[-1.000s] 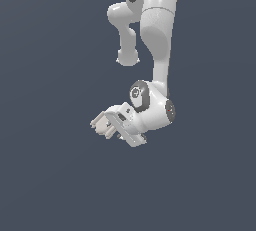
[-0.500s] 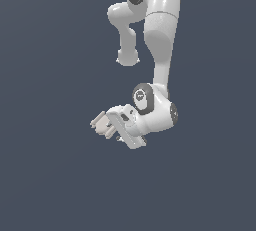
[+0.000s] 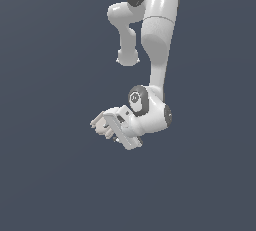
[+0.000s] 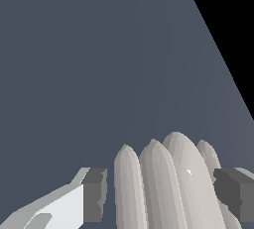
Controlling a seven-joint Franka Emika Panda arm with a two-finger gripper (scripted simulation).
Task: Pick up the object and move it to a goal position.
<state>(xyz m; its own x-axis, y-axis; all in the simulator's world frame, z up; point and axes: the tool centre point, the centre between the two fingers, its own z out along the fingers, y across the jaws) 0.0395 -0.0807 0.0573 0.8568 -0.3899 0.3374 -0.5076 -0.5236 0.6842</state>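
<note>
Dark grey-blue backdrop all round. My gripper (image 4: 161, 196) open around pale ridged object (image 4: 166, 183), one pad (image 4: 94, 193) each side. Object (image 3: 104, 127) between my fingers, tilted.

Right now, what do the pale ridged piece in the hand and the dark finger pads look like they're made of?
Ridged piece: pale beige, faintly glossy, perhaps plastic; it shows a small highlight, though a render leaves that open. Finger pads: dark grey, matte, maybe rubber; no shine. The hand looks open around the piece.

No legible text or markings.
</note>
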